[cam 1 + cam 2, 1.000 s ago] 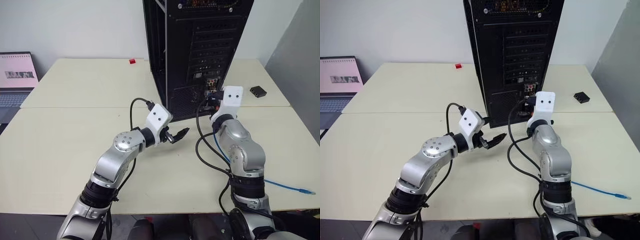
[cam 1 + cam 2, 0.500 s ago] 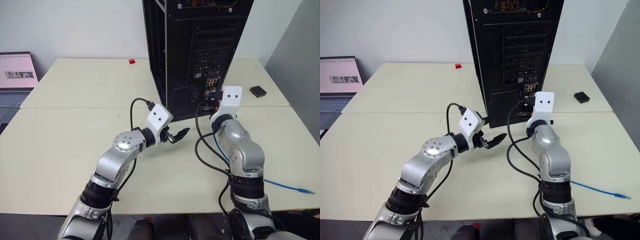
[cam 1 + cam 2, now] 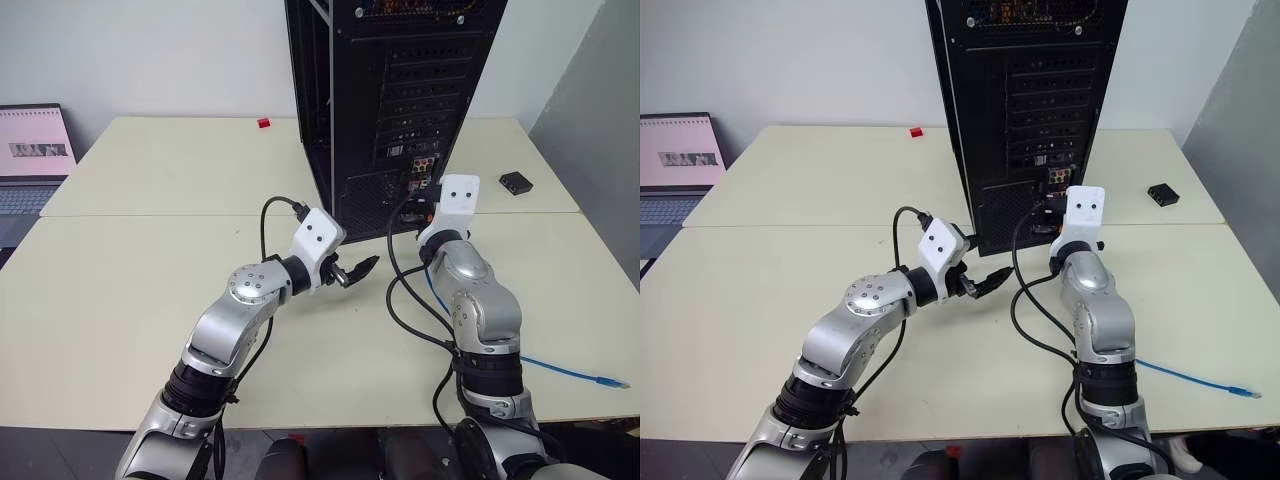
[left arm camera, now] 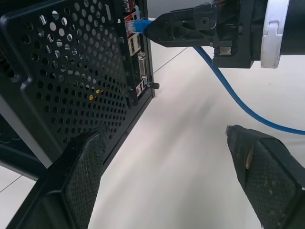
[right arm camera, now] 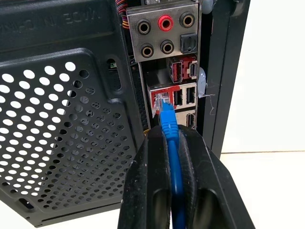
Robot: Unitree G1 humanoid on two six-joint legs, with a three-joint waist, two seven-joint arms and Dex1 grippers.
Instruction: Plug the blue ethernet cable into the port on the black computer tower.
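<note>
The black computer tower [image 3: 400, 90] stands upright at the middle of the table with its rear panel facing me. My right gripper [image 5: 169, 136] is shut on the blue ethernet cable [image 5: 167, 125] just behind its clear plug. The plug's tip sits at the mouth of the port [image 5: 159, 99] in the rear connector cluster; how deep it reaches I cannot tell. The cable trails back over the table to its free end [image 3: 604, 381] at the right. My left gripper [image 3: 355, 268] hovers open and holding nothing, low in front of the tower's perforated panel [image 4: 71, 71], to the left of the right gripper [image 4: 190, 26].
A small black box [image 3: 516, 181] lies on the table right of the tower. A small red object [image 3: 264, 123] sits at the far edge, left of the tower. A laptop [image 3: 35, 150] stands off the table's far left. Black arm cables [image 3: 405, 300] loop beside my right arm.
</note>
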